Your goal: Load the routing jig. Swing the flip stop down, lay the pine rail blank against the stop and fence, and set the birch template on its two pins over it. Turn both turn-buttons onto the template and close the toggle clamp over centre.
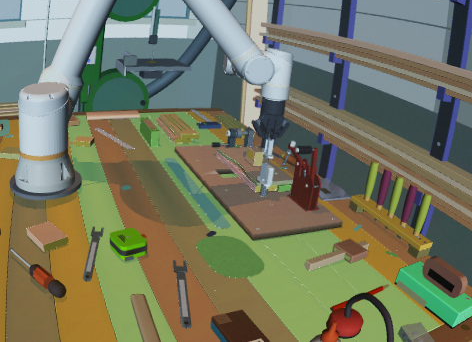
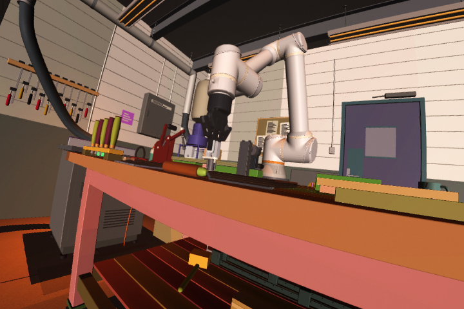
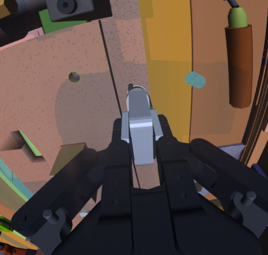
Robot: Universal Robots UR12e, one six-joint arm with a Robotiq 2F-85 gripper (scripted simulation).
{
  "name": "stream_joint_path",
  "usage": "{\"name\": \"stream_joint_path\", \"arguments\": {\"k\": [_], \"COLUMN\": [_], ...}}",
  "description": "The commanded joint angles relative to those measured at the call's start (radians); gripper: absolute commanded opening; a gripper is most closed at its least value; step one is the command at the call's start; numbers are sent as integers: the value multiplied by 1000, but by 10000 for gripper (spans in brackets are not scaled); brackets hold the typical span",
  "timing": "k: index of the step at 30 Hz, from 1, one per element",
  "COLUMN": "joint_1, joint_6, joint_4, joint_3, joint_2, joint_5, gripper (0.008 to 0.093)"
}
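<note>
The jig's fence line is partly hidden under my fingers in the wrist camera. The grey flip stop stands upright on the brown jig base, and my gripper has its two black fingers closed on the stop's upper end. The red toggle clamp stands open at the jig's right side, its handle raised. A small tan block sits on the jig behind the stop. A rectangular cut-out and a pin hole show in the base to my left.
Behind the jig a rack of long boards runs along the wall. Chisels stand in a holder to the right. A mallet, a green tape measure, spanners and a screwdriver lie on the front of the bench.
</note>
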Motion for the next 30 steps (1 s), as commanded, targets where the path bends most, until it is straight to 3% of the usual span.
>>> {"name": "stream_joint_path", "arguments": {"k": [1, 14, 30], "joint_1": [0, 0, 0], "joint_6": [11, 252, 735], "joint_4": [0, 0, 0], "joint_3": [-1, -1, -1], "joint_2": [0, 0, 0], "joint_5": [0, 0, 0], "gripper": [80, 80, 80]}}
